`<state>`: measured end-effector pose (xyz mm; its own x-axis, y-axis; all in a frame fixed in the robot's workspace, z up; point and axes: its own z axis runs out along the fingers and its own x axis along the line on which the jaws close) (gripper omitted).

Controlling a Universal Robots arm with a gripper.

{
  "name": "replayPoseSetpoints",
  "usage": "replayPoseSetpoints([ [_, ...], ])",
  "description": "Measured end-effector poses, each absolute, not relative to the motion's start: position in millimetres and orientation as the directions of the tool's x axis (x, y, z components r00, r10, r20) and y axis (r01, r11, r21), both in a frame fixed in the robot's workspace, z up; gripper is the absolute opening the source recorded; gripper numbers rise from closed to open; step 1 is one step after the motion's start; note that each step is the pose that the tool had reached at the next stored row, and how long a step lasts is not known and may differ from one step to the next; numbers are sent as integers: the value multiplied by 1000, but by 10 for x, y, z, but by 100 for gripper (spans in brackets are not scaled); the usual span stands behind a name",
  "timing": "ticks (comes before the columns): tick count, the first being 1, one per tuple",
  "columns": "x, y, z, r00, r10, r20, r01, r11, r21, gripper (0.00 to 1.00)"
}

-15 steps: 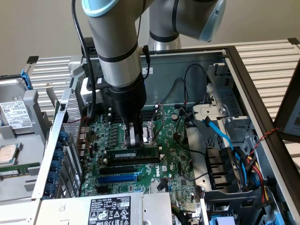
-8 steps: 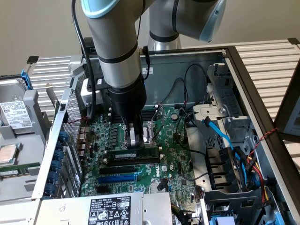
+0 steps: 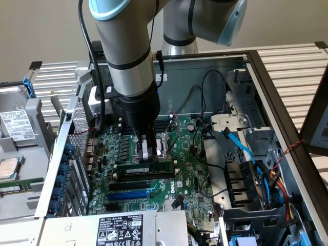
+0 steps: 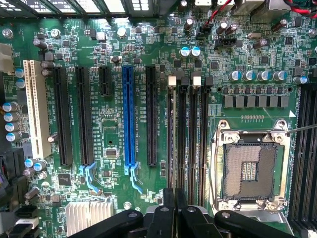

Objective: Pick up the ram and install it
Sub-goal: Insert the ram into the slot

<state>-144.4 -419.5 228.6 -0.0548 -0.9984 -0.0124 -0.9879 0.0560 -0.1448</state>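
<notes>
The ram [image 3: 154,167] is a green stick with a white label, standing on edge along a black memory slot on the motherboard [image 3: 189,179]. My gripper [image 3: 146,154] comes straight down on its top edge and is shut on it. In the wrist view the ram [image 4: 171,144] shows edge-on as a thin line over the outermost of several parallel black slots [image 4: 193,139] with white end clips. The fingertips of my gripper [image 4: 174,210] meet around its near end. Whether the ram is fully seated in the slot cannot be told.
The open computer case has metal walls [image 3: 266,92] around the board. An empty CPU socket [image 4: 250,171] lies beside the memory slots, and a blue slot [image 4: 128,114] lies on their other side. Blue and black cables [image 3: 241,146] hang at the exterior view's right. A power supply [image 3: 120,228] sits in front.
</notes>
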Motion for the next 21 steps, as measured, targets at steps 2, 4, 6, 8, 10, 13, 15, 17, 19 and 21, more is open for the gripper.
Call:
replayPoseSetpoints([
  [2, -1444, -4195, 2286, -55, -998, -12, -988, 56, -145, 14],
  [4, -1444, -4195, 2286, -55, -998, -12, -988, 56, -145, 14],
  [6, -1444, -4195, 2286, -55, -998, -12, -988, 56, -145, 20],
  [8, -1444, -4195, 2286, -55, -998, -12, -988, 56, -145, 20],
  [10, -1444, -4195, 2286, -55, -998, -12, -988, 56, -145, 20],
  [13, -1444, -4195, 2286, -55, -998, -12, -988, 56, -145, 20],
  [15, -1443, -4195, 2313, -55, -998, -13, -988, 56, -145, 20],
  [17, -1440, -4195, 2366, -55, -998, -13, -988, 56, -145, 20],
  [19, -1430, -4197, 2404, -55, -998, -13, -988, 56, -143, 20],
  [21, -1429, -4198, 2424, -58, -998, -13, -989, 59, -138, 20],
])
